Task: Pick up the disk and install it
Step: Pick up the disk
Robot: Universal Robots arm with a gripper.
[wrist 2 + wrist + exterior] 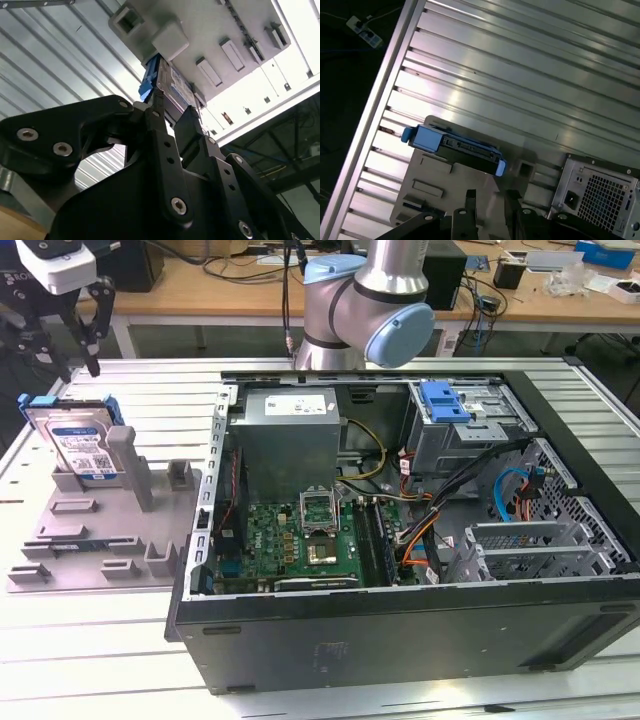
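Note:
The disk [78,443], a silver drive with a blue-and-white label in a blue caddy, stands on edge in a slot of the grey fixture [100,540] at the exterior view's left. My gripper [67,362] hangs open just above the disk's top edge, with nothing between its black fingers. In the first wrist view the disk [454,148] shows edge-on beyond my gripper [490,195]. In the second wrist view the disk's [150,82] blue edge lies just past my gripper [173,104], in line with the gap between the fingers.
An open computer case [400,620] lies on the ribbed metal table [150,390], to the exterior view's right of the fixture. Inside are a motherboard [300,540], a power supply [290,435], cables, and a metal drive cage [480,430] topped by a blue bracket [445,400]. The arm's base [365,310] stands behind the case.

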